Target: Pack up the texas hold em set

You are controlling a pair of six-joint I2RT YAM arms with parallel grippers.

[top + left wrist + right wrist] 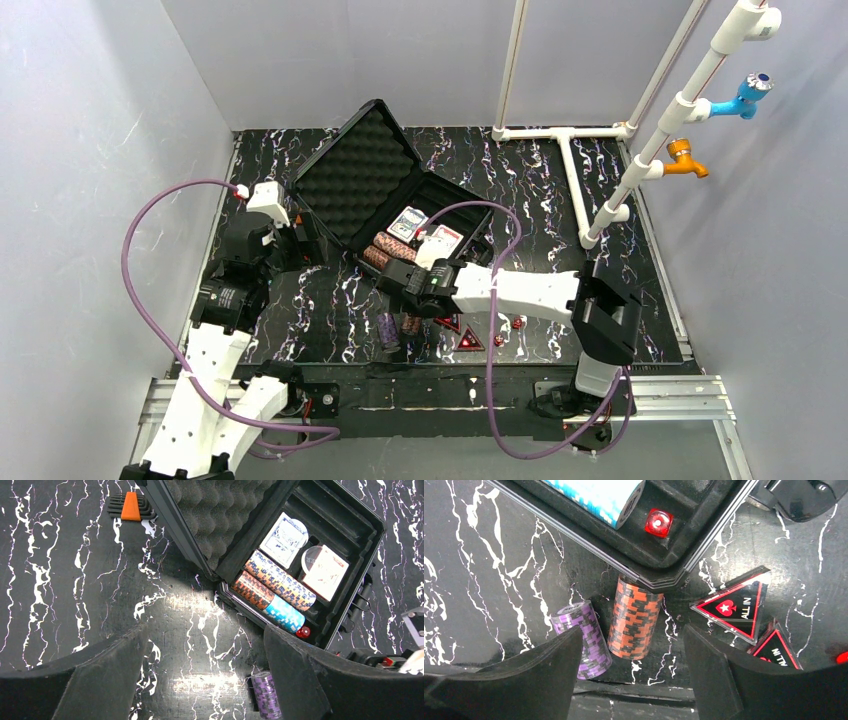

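Observation:
The black case (pixel 470 205) lies open at mid-table, its foam-lined lid (pixel 355 175) raised to the left. In the left wrist view the case's wall (pixel 372 535) encloses two card decks (pixel 284 537), two brown-patterned chip rolls (pixel 280 580), a blue roll (pixel 284 614) and a red die (pixel 303 632). On the table in front of the case lie a purple roll (pixel 584 637), a brown roll (pixel 636 617) and two red triangular markers (pixel 736 605). My right gripper (pixel 631 650) is open, hovering over the brown roll. My left gripper (pixel 205 645) is open and empty, left of the case.
Two red dice (pixel 517 323) lie on the table right of the markers. A white pipe frame (pixel 570 180) with blue and orange taps stands at the back right. An orange wedge (pixel 131 507) lies left of the lid. The metal rail (pixel 450 390) marks the near edge.

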